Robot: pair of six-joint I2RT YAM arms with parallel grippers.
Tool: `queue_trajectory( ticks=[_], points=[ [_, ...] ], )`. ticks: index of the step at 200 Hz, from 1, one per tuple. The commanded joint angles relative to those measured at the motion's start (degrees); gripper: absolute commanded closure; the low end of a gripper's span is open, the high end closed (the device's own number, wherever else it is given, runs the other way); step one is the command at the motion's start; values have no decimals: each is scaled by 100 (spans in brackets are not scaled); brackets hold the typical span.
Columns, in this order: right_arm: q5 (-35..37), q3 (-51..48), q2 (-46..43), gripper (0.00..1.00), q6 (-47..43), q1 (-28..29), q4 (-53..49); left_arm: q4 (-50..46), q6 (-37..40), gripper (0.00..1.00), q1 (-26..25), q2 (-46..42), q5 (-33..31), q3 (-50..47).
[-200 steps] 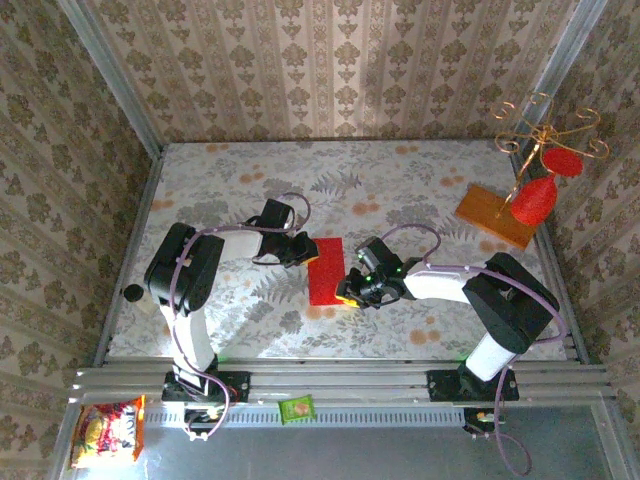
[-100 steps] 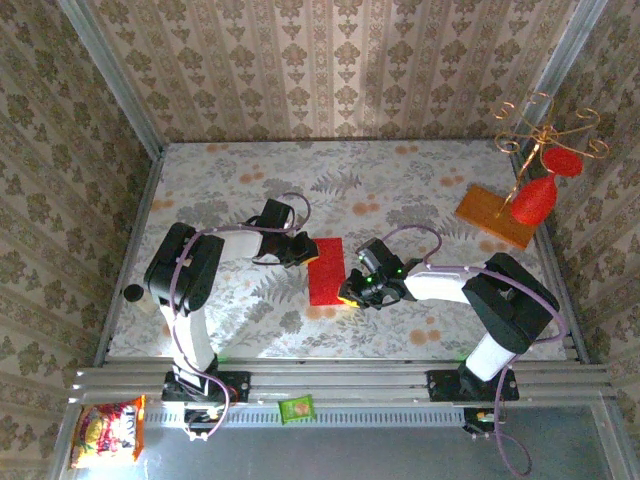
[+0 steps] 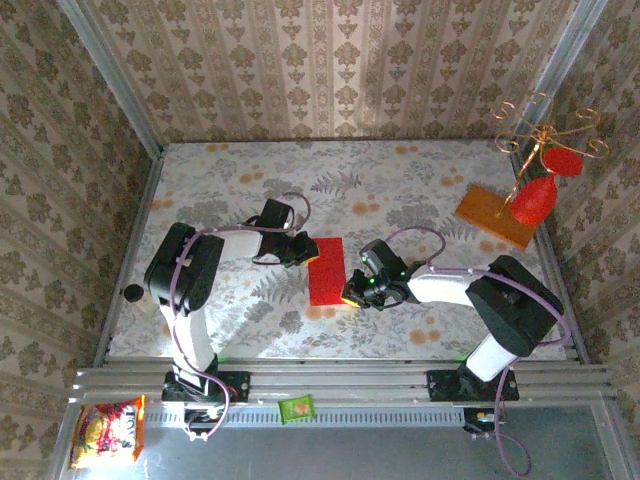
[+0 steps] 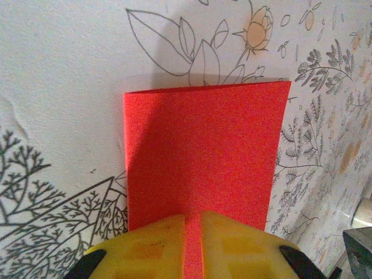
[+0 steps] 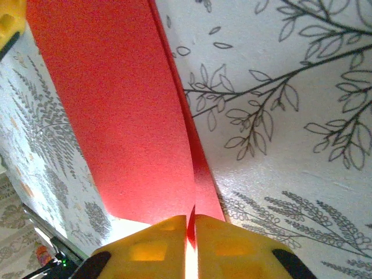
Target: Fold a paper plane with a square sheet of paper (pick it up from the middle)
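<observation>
Now the folded red paper (image 3: 326, 270) lies between the left gripper (image 3: 303, 250) and the right gripper (image 3: 350, 296), the left pressing it down and the right pinching its edge.

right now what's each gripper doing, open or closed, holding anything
left gripper: nearly closed, pressing down on the red paper
right gripper: closed, pinching an edge of the same red paper

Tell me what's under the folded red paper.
Under the top flap of the square sheet of paper, the right wrist view shows its own lower layer along one edge. Below that lies the floral table cover; the patch directly underneath is covered.
</observation>
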Motion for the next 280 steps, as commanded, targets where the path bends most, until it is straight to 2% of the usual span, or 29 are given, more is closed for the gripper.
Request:
queue_trajectory(
  ticks=[1,37,39,60,133,193,231,280],
  points=[
    [126,-53,-167,89,-37,-26,-12,54,186,82,25,-379,-18,-109],
    [119,-88,-325,95,-115,-25,1,140,554,80,177,-693,-291,-308],
    [119,-84,-331,95,-119,-24,0,136,571,80,299,-682,-303,-312],
    [106,-23,-359,96,-207,-24,-104,210,668,83,428,-510,-125,-333],
    [-39,184,-233,96,-335,-16,-240,216,911,89,251,-92,141,-86],
    [-198,359,-142,97,-448,-16,-161,-493,1169,92,-29,293,-80,249],
    [-365,820,305,98,-635,-7,8,-578,1177,92,-38,377,-167,182],
    [-191,1248,794,99,-578,1,273,-583,1101,92,-38,410,-239,156]
  ],
)
